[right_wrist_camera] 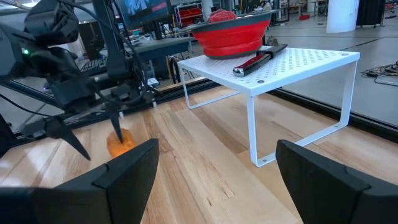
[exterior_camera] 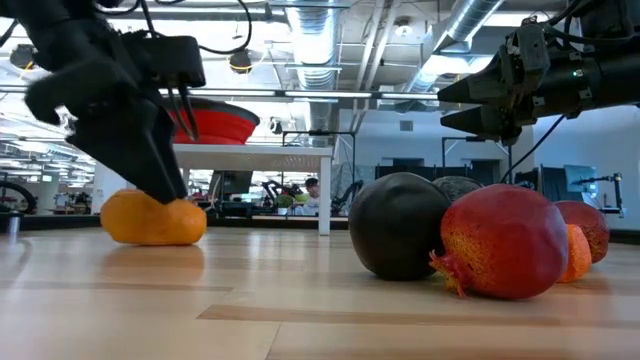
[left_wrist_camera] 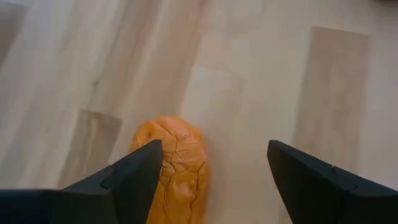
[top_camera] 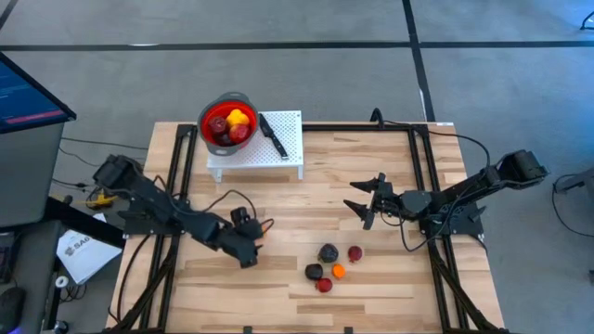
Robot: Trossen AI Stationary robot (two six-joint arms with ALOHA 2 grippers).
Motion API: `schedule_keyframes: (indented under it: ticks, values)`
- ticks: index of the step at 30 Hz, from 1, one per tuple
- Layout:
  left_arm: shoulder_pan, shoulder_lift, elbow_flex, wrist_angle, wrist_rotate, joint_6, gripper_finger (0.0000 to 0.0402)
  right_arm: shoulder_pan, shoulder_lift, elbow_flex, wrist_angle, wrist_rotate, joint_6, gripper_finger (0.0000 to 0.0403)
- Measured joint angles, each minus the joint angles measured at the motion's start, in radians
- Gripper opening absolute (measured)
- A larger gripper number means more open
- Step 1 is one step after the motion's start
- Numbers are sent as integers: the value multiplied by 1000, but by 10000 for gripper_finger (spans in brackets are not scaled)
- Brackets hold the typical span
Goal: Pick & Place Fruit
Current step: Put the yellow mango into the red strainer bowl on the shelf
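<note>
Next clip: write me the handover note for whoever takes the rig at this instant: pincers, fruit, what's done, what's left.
Left pincer: open, low at the table, over a wrinkled orange toy fruit, not closed on it.
Right pincer: open, empty, raised above the wooden table.
Done: red and yellow toy fruits already lie in the red grey-rimmed bowl on the white perforated shelf, beside the black-handled knife.
Left: the orange fruit, plus a cluster of five small fruits on the table's near side, dark, red and orange.
</note>
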Motion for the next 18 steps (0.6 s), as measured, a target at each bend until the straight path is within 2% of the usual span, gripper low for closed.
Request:
schedule_keyframes:
  ticks: [6,11,18]
  values:
    - [0,-2,-2,-8,-44,-24,287,0,0,0,0,0,0,317]
    - [1,-67,-5,-5,-40,-51,287,1,0,0,0,0,0,317]
    - [1,-149,-4,-18,-139,-53,287,1,0,0,0,0,0,317]
